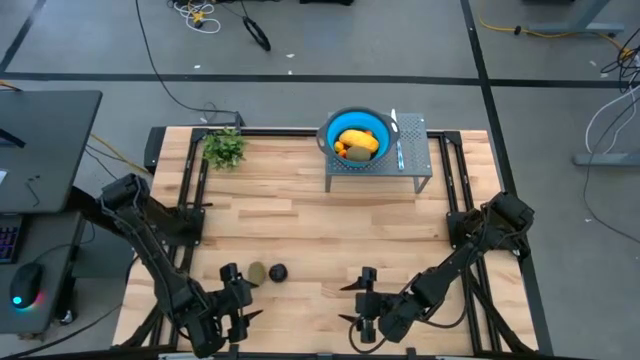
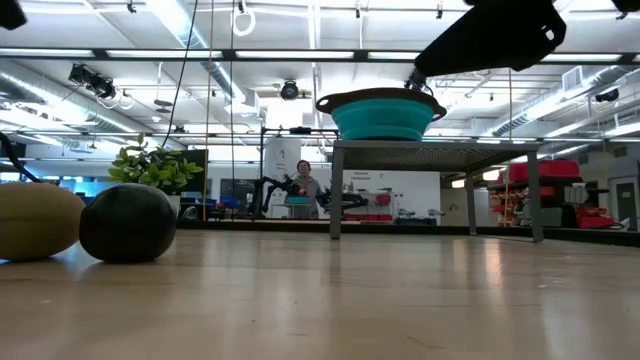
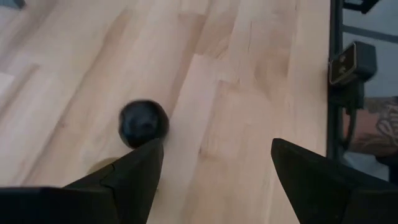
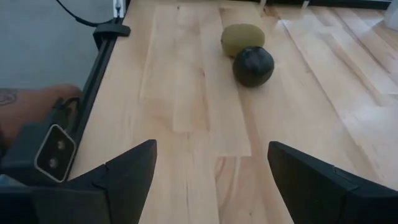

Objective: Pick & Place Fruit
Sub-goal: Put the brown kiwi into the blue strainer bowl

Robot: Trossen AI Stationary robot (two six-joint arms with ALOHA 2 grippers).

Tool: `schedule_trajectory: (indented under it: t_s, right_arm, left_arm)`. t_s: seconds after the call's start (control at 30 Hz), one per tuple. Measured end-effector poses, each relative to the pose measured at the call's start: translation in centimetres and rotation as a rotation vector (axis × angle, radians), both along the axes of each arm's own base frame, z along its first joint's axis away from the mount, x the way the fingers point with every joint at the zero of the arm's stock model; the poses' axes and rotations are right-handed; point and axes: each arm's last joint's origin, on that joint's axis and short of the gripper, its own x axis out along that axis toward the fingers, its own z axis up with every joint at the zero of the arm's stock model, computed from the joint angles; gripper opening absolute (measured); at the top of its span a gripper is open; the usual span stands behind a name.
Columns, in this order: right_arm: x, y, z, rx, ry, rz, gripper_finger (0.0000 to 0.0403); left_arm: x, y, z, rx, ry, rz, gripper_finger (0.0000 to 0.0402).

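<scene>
Butcher-block table (image 1: pixel 300 215) in an open lab, dark frame rails down both sides. Far left corner has a leafy plant sprig (image 1: pixel 225 148), not part of the job. Left claw (image 1: pixel 236 300) sits at the near edge, fingers spread wide, nothing between them. Just ahead of it and slightly to its right lie the two loose fruits: an olive-green oval (image 1: pixel 257 272) and, touching or nearly touching on its right, a blackish round fruit (image 1: pixel 278 272). In the left wrist view the blackish one (image 3: pixel 143 122) sits just past that claw's finger (image 3: pixel 130 180) on the same side, off the centreline of the gap, so my read is the claw needs a small sideways shift before closing; the olive one barely peeks out behind that finger. Olive oval's long axis looks roughly front to back on the table in the high view, but hard to be sure. Further right, the right claw (image 1: pixel 366 301) is also at the near edge, fully spread and empty, clearly farther from the pair than the left one. So left arm is the natural pick. Drop target is well away at the far side: a blue bowl (image 1: pixel 385 124) on a small grey metal stand (image 1: pixel 415 160), already holding yellow-orange fruit (image 1: pixel 358 141).
</scene>
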Motion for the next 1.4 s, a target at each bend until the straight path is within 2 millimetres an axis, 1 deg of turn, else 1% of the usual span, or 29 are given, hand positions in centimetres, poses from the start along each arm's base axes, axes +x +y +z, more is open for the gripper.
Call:
schedule_trajectory:
  t_s: [0.23,0.5,0.67,0.77,0.83,1.03,1.17,1.3,1.4]
  right_arm:
    - [0.0,0.1,0.0,0.041,0.01,0.007,0.0318]
    - [-0.2,0.3,0.0,0.07,0.017,0.015,0.0318]
    - [-0.2,0.4,0.0,0.07,0.017,0.015,0.0318]
    - [-0.2,0.4,0.0,0.07,0.017,0.015,0.0318]
    - [-0.2,0.4,0.0,0.07,0.017,0.015,0.0318]
    - [-0.2,0.4,0.0,0.068,0.017,0.015,0.0318]
    - [-0.2,0.4,0.0,0.068,0.018,0.014,0.0318]
    - [-0.2,0.3,-0.1,0.066,0.02,0.015,0.0318]
    - [-0.2,0.3,-0.1,0.065,0.022,0.016,0.0318]
  left_arm:
    - [0.3,0.3,0.0,0.029,-0.009,0.006,0.0306]
    - [0.5,0.9,-0.2,0.037,0.054,0.014,0.0306]
    - [0.4,0.8,-0.3,0.116,0.035,-0.042,0.0306]
    - [0.3,0.9,-1.3,0.162,0.025,-0.03,0.0307]
    - [0.0,1.2,-2.1,0.157,0.037,-0.002,0.031]
    - [-0.4,2.2,-3.5,0.09,0.039,0.135,0.0328]
    - [-0.7,3.1,-4.8,0.035,0.091,0.218,0.0346]
    - [-1.0,3.8,-6.4,0.021,0.129,0.236,0.036]
    - [-1.3,4.1,-7.0,0.009,0.126,0.268,0.0369]
